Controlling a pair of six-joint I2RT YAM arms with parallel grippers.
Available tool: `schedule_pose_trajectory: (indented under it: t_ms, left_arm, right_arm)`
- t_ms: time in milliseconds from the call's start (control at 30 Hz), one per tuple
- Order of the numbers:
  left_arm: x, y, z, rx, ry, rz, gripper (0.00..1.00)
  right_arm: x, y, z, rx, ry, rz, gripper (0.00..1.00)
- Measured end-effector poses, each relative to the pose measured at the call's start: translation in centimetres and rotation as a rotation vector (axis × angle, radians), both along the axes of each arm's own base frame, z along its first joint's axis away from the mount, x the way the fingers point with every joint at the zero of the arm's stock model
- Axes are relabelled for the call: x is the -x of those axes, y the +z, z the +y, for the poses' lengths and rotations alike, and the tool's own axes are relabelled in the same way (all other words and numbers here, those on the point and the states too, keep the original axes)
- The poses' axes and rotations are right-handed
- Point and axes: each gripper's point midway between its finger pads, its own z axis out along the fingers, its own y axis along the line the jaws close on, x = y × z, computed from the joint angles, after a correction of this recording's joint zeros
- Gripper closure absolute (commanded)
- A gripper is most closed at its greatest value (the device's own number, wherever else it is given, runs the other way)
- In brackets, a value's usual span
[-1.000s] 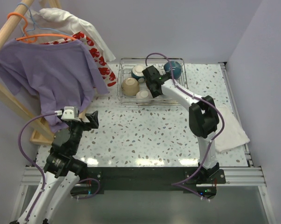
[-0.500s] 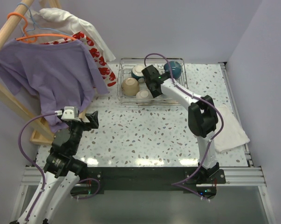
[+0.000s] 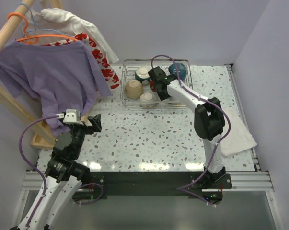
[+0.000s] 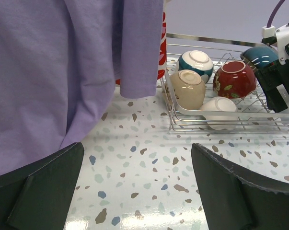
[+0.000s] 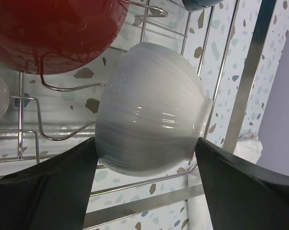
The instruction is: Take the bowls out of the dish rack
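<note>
The dish rack (image 3: 185,86) stands at the back of the table and holds the bowls. The teal-and-white bowl (image 3: 143,73), tan bowl (image 3: 133,88), a pale bowl (image 3: 146,97) and the teal bowl (image 3: 178,71) show from above. The left wrist view also shows the dark red bowl (image 4: 234,79). My right gripper (image 3: 162,92) reaches down into the rack. In the right wrist view it (image 5: 146,143) has both fingers against the sides of a white bowl (image 5: 149,120) that lies on the rack wires beside the dark red bowl (image 5: 53,33). My left gripper (image 3: 94,122) is open and empty over the table.
A purple shirt (image 3: 48,72) and other clothes hang on a wooden rack (image 3: 10,28) at the left, close to my left arm. A white towel (image 3: 237,134) lies at the right edge. The speckled table (image 3: 149,139) lies between the arms and the dish rack.
My right gripper has shifted slightly to the right inside the dish rack. The left arm has not moved.
</note>
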Motion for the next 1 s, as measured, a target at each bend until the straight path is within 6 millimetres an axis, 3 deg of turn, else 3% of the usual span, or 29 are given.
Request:
schedule_pose_trajectory:
  t_ms: [500,700,1000]
  left_arm:
    - [-0.1,-0.1,0.0,-0.002,0.0,0.006,0.0]
    - [-0.1,-0.2,0.0,-0.003,0.0,0.007,0.0]
    - [-0.2,-0.4,-0.5,-0.009,-0.024,0.017,0.0]
  right_arm:
    - [0.0,0.0,-0.4,0.012,-0.02,-0.037,0.32]
    - [0.1,0.8,-1.0,0.021,-0.027,-0.049,0.37]
    - [0.4,3.6,-1.1,-0.03,-0.016,-0.089,0.6]
